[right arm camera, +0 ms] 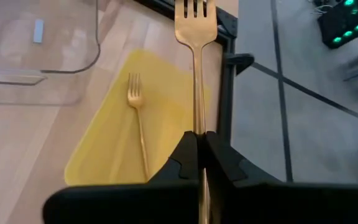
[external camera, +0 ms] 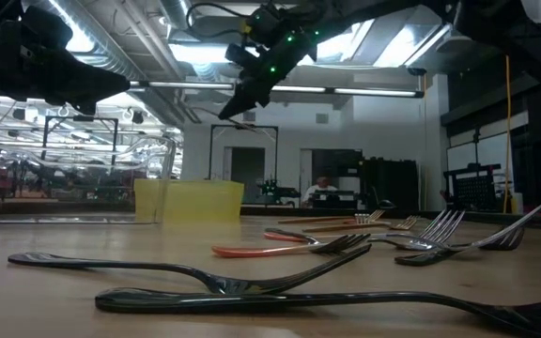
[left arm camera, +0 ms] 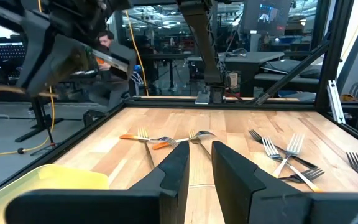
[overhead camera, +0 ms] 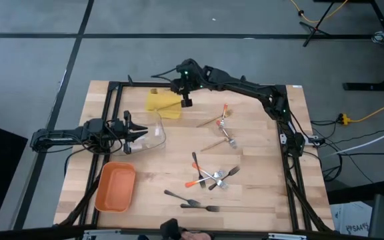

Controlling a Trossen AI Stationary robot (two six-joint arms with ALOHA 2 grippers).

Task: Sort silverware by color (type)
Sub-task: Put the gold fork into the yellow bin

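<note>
My right gripper (right arm camera: 199, 144) hangs above the yellow tray (overhead camera: 162, 101) at the table's far side, shut on a tan fork (right arm camera: 194, 56). A second tan fork (right arm camera: 138, 121) lies flat in that tray. My left gripper (left arm camera: 201, 163) is open at the table's left, above the clear tray (overhead camera: 155, 133), and touches nothing. More tan utensils (overhead camera: 212, 123), silver ones with orange tips (overhead camera: 227, 133), a mixed pile (overhead camera: 211, 177) and two dark forks (overhead camera: 191, 203) lie flat on the wood. My right gripper pinches the tan fork's handle (right arm camera: 197, 124) between its two fingers. The fork lies along the fingers, with its tines (right arm camera: 191, 11) sticking out beyond them. The fingers slant down toward the table's left. The fork is lifted clear above the yellow tray.
An orange tray (overhead camera: 115, 187) sits at the near left. The black table frame (right arm camera: 229, 68) runs just past the yellow tray's far side. Bare wood lies between the clear tray and the scattered utensils. A person (external camera: 322, 191) sits in the room behind.
</note>
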